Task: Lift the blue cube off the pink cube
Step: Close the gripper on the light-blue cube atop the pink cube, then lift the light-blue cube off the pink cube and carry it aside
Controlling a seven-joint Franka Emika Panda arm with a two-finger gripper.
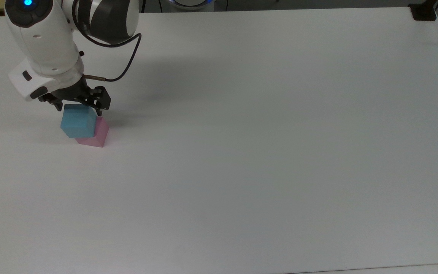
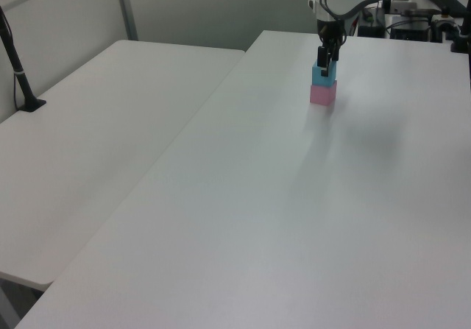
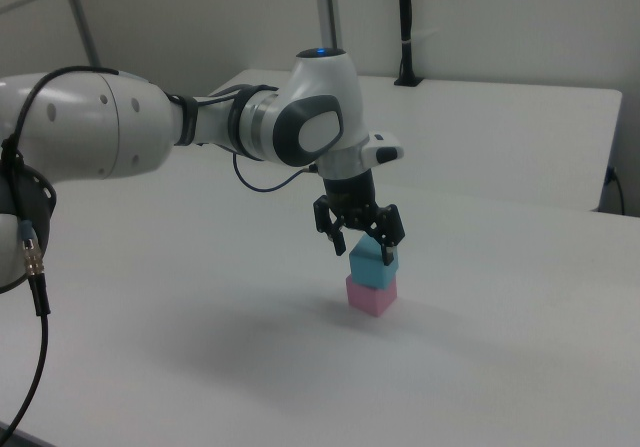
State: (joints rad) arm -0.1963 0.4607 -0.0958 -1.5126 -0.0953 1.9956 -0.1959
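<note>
Blue on pink: the blue cube sits squarely on top of the pink cube, and that stack stands on the white bench with bare surface all round it. My fingers are spread apart, wider than the blue cube, one to each side of its upper part. The gripper hangs directly over the stack in the right view; the tips look level with the top face or just below it, though I cannot be sure how low they reach.

My worry is the pink cube. Both cubes are light and plain-faced, so nothing holds the lower one but its own weight. If I close while too low, a tip could catch the pink cube's top edge and drag it along, or squeeze both together. If I close off-centre, the first finger to touch will push the blue cube sideways across the pink one, and it may slide off and tumble onto the bench beside the pink cube. The blue cube also looks slightly turned relative to my fingers in the top view, so closing on corners could twist it out of the grip.
</note>
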